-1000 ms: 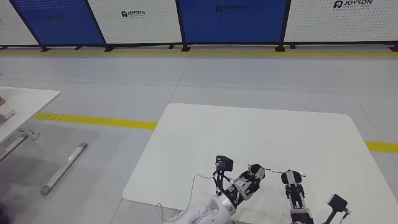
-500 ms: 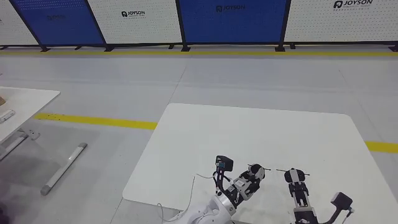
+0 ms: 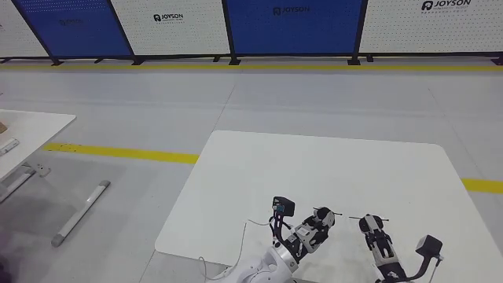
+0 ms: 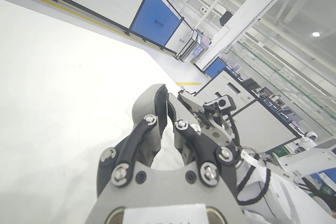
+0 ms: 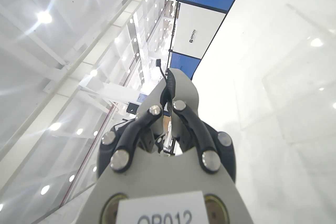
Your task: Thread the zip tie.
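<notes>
My right gripper [image 3: 371, 222] is held level, well above the white table [image 3: 314, 165] near its front edge, shut on a thin black zip tie [image 5: 163, 76]. The tie's small square head [image 5: 158, 62] sticks out past the right gripper [image 5: 170, 72]. Just to its left, my left gripper [image 3: 324, 217] is shut as well, with a thin black strip [image 3: 336, 215] poking out of it toward the right one. In the left wrist view the pads of the left gripper [image 4: 166, 89] are pressed together, and the right gripper [image 4: 183, 96] sits close behind them.
The table's front edge [image 3: 236, 258] runs just below both grippers, and a thin white cable [image 3: 242, 244] hangs over it on the left. Blue and white partition panels [image 3: 291, 12] stand far behind. A second white table [image 3: 31, 130] is at the left.
The right arm has turned slightly, its gripper nudging a little to the right and farther up the table. The left gripper has stayed put.
</notes>
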`<state>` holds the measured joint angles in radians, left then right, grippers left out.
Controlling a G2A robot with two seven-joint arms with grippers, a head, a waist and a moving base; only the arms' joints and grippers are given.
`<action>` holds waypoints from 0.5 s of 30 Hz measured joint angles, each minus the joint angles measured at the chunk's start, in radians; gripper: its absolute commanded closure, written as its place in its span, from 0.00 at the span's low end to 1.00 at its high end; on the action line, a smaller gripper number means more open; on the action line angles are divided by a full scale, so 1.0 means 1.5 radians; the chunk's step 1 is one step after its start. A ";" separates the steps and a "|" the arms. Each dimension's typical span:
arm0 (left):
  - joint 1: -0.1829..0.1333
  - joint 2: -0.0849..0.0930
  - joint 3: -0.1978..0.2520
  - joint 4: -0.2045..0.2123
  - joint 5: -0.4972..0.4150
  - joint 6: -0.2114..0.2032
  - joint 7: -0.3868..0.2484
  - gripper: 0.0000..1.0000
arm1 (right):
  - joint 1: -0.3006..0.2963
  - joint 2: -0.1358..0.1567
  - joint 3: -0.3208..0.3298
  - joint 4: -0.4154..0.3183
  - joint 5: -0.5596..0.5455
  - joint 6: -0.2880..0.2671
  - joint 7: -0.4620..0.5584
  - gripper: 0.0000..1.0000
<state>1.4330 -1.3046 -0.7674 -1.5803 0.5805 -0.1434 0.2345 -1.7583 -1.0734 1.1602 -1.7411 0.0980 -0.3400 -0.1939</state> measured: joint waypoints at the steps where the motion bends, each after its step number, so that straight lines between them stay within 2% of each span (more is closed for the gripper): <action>1: 0.000 0.000 0.000 0.000 0.000 0.000 0.000 1.00 | 0.000 0.000 0.000 0.000 0.000 0.000 0.000 1.00; 8: 0.000 0.000 0.000 0.000 0.000 0.000 0.000 1.00 | -0.001 -0.002 -0.003 -0.007 -0.016 0.000 -0.008 1.00; 15: 0.000 0.000 0.000 0.000 0.000 0.000 0.000 1.00 | -0.013 -0.018 -0.028 -0.013 -0.078 0.000 -0.106 1.00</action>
<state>1.4330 -1.3046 -0.7674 -1.5803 0.5805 -0.1434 0.2345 -1.7778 -1.1005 1.1180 -1.7608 -0.0192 -0.3400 -0.3530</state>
